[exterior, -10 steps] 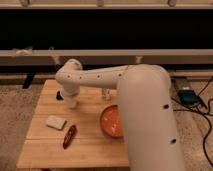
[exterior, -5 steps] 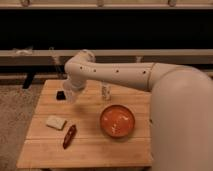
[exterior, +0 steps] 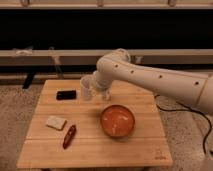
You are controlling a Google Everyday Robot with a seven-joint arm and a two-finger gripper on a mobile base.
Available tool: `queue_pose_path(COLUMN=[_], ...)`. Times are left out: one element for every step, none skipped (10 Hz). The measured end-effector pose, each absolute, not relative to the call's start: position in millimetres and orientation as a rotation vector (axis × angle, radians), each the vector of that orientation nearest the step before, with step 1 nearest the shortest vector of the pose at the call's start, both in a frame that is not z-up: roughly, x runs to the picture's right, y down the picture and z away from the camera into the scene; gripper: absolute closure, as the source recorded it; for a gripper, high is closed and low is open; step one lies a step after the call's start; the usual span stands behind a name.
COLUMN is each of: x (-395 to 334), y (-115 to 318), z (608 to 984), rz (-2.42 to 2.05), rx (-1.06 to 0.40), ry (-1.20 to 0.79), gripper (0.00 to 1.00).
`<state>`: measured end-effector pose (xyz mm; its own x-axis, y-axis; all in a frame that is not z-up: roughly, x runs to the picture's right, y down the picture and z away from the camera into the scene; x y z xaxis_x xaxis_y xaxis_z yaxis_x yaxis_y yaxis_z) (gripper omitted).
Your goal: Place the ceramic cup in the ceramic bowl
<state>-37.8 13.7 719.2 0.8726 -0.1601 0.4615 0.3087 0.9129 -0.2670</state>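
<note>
- Ceramic cup [exterior: 85, 89]: small, whitish, smooth, tapering to its base; upright, long axis vertical, rim up, at the table's back, left of centre.
- Gripper [exterior: 91, 88]: at the cup's right side, its 2 fingers closed on it.
- Ceramic bowl [exterior: 118, 121]: round, shallow, glossy orange, mottled inside, front-right of the cup, apart.
- Table [exterior: 110, 150]: pale wooden slats.

Over rear of wooden tabletop [exterior: 131, 153]: claw [exterior: 91, 89], clamped on small whitish ceramic cup [exterior: 85, 91]. Just right, slim pale bottle [exterior: 106, 95] crowds it; left, black flat slab [exterior: 66, 94]. Front-right, round orange ceramic bowl [exterior: 118, 121], open above. Lane straight front bare.
</note>
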Motion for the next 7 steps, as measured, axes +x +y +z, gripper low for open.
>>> queue_pose_path(x=[-12.2,12.0,30.5,46.6,57.9,71.7,79.0], y=[15.0,17.1,20.3,24.8,30.0,39.5,47.1], z=[720.4,726.0,733.2,739.9,744.2,748.4,750.4], rz=[-0.21,-0.171,-0.138,-0.115,-0.102,-0.095,-0.096], rx=[-0.334,-0.332,-0.332,-0.331,-0.331,-0.334,-0.34], ry=[-0.432,-0.413,-0.396,-0.374,-0.359,-0.337,-0.324], gripper=[1.0,1.0,1.0,1.0,1.0,1.0,1.0])
